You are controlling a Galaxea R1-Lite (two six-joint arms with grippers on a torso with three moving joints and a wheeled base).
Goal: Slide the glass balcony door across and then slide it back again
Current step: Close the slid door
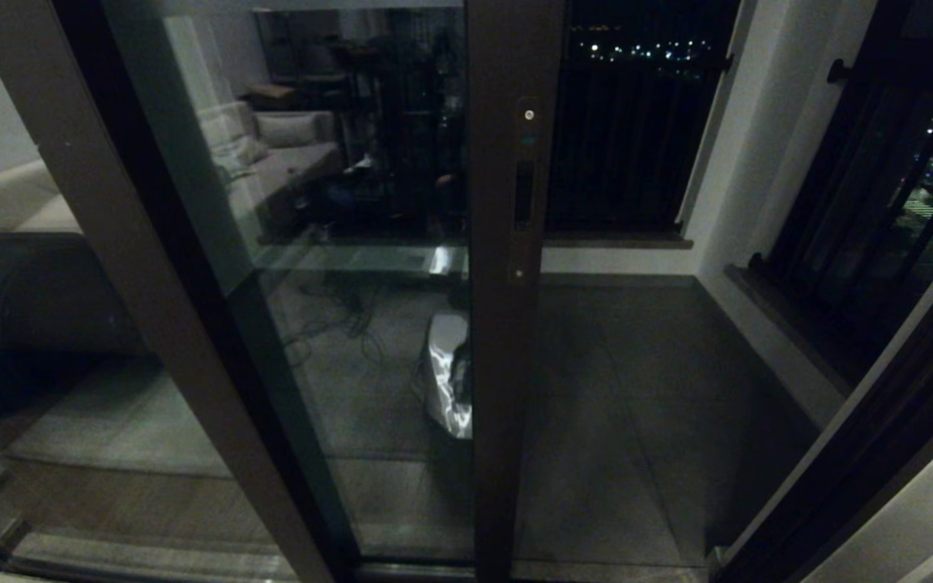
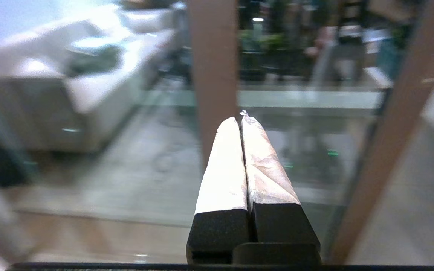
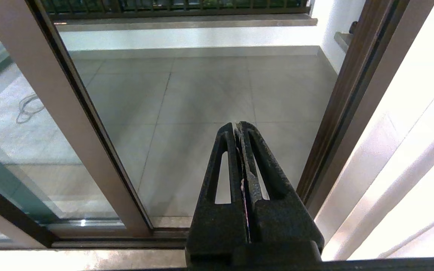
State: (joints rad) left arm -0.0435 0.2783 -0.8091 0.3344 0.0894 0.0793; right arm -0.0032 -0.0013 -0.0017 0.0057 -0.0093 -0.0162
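The left gripper [image 2: 242,116] fills the near part of the left wrist view, its two pale, tape-wrapped fingers [image 2: 224,169] pressed together and holding nothing. It hangs in the air in front of the glass, its tips pointing toward a brown upright [image 2: 214,64] of the door frame without touching it. Through the glass a pale sofa [image 2: 89,75] and floor show in blurred reflection.

The right gripper [image 3: 238,126] is closed too, its black slotted fingers [image 3: 217,177] together and empty. It points nearly level out through the doorway, over the balcony floor [image 3: 209,94], between a brown stile [image 3: 51,113] on one side and the dark jamb [image 3: 337,113] on the other.

In the head view neither arm appears. The door [image 1: 511,324] stands partly slid across: its upright edge runs down the middle of the view, bearing a narrow slot handle [image 1: 524,193] with a small round lock [image 1: 529,114] above it. Its glass lies to the left of that edge and reflects a sofa [image 1: 272,154]. To the right the opening gives onto the tiled balcony floor [image 1: 636,389], a dark railing [image 1: 636,121] and a white wall [image 1: 758,162]. Further left a second brown stile [image 1: 110,243] slants across the view.
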